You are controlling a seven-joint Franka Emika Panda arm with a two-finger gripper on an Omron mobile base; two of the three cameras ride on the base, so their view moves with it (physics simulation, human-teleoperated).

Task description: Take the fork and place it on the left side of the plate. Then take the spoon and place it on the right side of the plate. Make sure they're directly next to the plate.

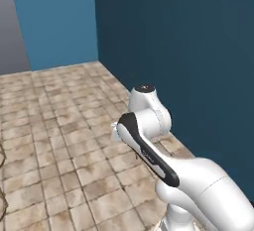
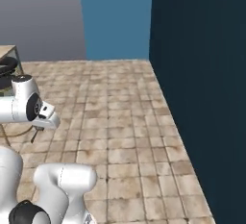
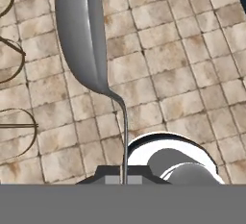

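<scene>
The spoon [image 3: 81, 35] rises from the pincer [image 3: 124, 180] in the hand view, thin handle clamped between the fingertips, oval bowl pointing away — seen against a tiled floor [image 3: 182, 59]; in the right base view the white arm [image 2: 24, 105] reaches left above the tiles; a dark blue wall [image 2: 202, 74] stands to the right.

Behind the arm [image 1: 163, 150], our two base views look forward and down, sharing the floor [image 2: 129, 117] and wall [image 1: 188, 51]. Our hand view looks down, well above the floor.
</scene>
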